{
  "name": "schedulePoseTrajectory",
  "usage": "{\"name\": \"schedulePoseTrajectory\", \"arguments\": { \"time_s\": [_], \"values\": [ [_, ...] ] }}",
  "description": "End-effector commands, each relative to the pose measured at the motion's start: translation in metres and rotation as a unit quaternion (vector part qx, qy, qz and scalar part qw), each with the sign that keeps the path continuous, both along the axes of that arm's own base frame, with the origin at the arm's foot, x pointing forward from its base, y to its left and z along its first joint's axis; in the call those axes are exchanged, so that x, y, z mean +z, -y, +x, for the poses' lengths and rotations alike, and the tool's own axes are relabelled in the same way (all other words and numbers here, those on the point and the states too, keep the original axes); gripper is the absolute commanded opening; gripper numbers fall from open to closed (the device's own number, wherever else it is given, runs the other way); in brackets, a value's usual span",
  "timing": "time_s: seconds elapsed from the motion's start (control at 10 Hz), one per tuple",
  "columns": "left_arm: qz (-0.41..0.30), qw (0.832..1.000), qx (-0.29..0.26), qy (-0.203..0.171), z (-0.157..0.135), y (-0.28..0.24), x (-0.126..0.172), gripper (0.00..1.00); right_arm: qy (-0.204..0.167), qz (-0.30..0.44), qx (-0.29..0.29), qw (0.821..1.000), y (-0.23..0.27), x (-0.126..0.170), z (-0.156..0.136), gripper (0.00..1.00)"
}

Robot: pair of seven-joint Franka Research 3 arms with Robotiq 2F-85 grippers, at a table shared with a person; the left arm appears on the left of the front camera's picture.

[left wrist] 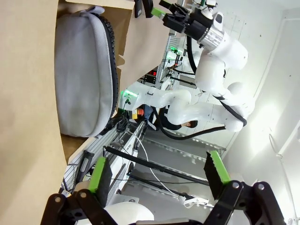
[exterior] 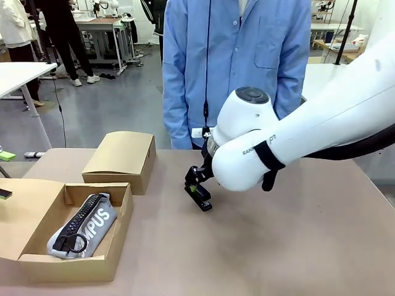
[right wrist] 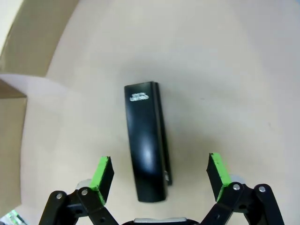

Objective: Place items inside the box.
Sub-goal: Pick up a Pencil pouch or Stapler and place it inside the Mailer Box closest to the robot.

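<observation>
Stapler (right wrist: 146,140) lies flat on table (exterior: 278,246), approx mid-table, right of open box (exterior: 120,229). R gripper (right wrist: 161,171) directly over it, jaws wide, one pad each side, pads clear of it. Grey case (exterior: 83,225) sits inside box, zip up. L gripper (left wrist: 159,178) also spread wide w/ nothing between fingers, close by box.

The pencil case (exterior: 83,225) lies in the open box (exterior: 68,269), closed box (exterior: 120,157) behind it, stapler (exterior: 199,198) on the table (exterior: 278,246) to their right.
</observation>
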State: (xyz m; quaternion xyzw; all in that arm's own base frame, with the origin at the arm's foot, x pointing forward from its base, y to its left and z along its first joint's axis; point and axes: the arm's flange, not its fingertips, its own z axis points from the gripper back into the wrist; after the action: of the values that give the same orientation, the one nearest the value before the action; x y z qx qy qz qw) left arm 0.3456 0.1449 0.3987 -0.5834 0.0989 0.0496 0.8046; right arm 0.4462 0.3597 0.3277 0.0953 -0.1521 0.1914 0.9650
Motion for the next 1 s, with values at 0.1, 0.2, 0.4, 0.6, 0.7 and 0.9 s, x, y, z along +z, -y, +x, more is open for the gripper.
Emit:
{"name": "schedulePoseTrajectory", "arguments": {
  "time_s": [0.1,0.2,0.4,0.6,0.7,0.9],
  "values": [
    [0.0,1.0,-0.01,0.007,-0.005,-0.001,0.001,1.0,-0.013,-0.022,-0.006,1.0,-0.033,-0.009,-0.003,1.0],
    [0.0,1.0,-0.01,0.007,-0.005,-0.001,0.001,1.0,-0.015,-0.031,-0.008,0.999,-0.035,-0.016,-0.003,1.0],
    [0.0,1.0,-0.01,0.007,-0.005,-0.001,0.001,1.0,-0.02,-0.015,-0.001,1.0,-0.036,-0.022,-0.005,1.0],
    [0.0,1.0,-0.01,0.007,-0.005,-0.001,0.001,1.0,-0.01,-0.009,-0.016,1.0,-0.033,-0.021,-0.005,0.65],
    [0.0,1.0,-0.01,0.007,-0.005,-0.001,0.001,1.0,-0.011,-0.006,-0.006,1.0,-0.034,-0.022,-0.005,0.4],
    [0.0,1.0,-0.01,0.007,-0.005,-0.001,0.001,1.0,-0.004,0.006,-0.003,1.0,-0.032,-0.023,-0.006,0.0]
  ]
}}
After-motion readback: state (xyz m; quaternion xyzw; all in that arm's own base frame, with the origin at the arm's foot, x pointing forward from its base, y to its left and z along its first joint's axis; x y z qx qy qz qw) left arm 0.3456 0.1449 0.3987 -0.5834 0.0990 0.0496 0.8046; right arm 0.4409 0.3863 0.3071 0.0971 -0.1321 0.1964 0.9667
